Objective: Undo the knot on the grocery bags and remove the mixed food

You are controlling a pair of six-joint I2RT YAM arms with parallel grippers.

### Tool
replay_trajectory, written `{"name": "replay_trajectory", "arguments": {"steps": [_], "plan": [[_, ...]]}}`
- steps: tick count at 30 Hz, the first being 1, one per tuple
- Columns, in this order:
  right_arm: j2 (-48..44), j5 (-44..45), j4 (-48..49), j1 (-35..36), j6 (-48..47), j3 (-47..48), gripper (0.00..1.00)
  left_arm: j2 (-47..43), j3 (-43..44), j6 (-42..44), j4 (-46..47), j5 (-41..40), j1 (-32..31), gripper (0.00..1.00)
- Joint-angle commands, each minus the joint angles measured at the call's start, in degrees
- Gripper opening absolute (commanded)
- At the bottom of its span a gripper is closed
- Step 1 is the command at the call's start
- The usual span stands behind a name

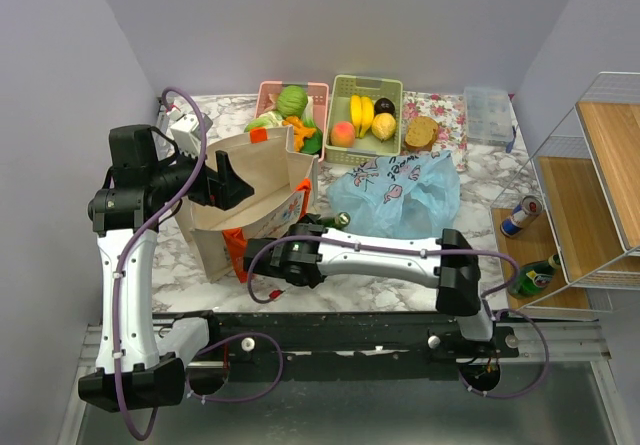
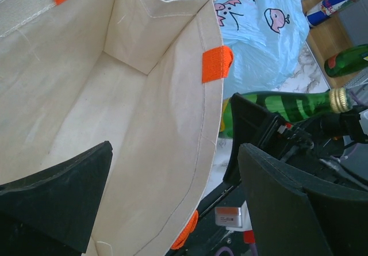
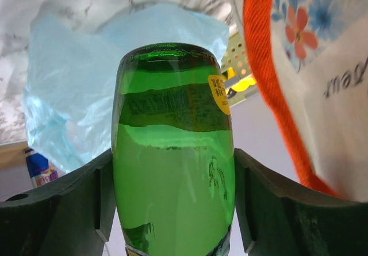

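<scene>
A marble surface seen from above, with two robot arms at its near edge. The left tool is released, its jaws spread wide and hovering over the open mouth of a beige canvas tote. It waits there, not holding the tote. The right tool is clenched on a green glass bottle, gripped around the body and held up in the air just right of the tote, probably so it can be moved without rolling. The light blue plastic bag lies right of the tote, near the middle of the surface, touched by neither tool. It is thin and crinkled, printed with small whales and pink shapes, and looks slack and flattened, so it is likely emptied. Its knot cannot be made out. Beyond it, a pink basket holds a green cabbage and orange pieces, and a green basket holds a peach.
</scene>
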Motion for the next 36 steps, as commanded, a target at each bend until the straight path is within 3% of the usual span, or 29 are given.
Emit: {"name": "replay_trajectory", "arguments": {"steps": [1,5,17,28,36], "plan": [[-7.4,8.4,-3.6,-0.7,-1.3,-3.3,0.01,-0.1,-0.1,-0.7,1.4,2.5,0.4,0.92],[-10.0,10.2,-3.5,-6.9,-1.6,-5.2,0.01,0.5,-0.2,-0.8,1.7,3.1,0.5,0.91],[-14.9,13.7,-3.5,-21.8,-7.8,1.1,0.01,2.9,0.1,-2.8,2.8,4.6,0.4,0.91],[-29.0,12.9,-3.5,-35.2,-7.1,-17.7,0.01,4.7,0.5,-3.9,3.7,5.9,0.3,0.91],[-38.3,9.6,-3.6,-36.5,-1.9,-33.2,0.01,6.8,3.0,-3.7,4.5,5.1,0.1,0.93]]}}
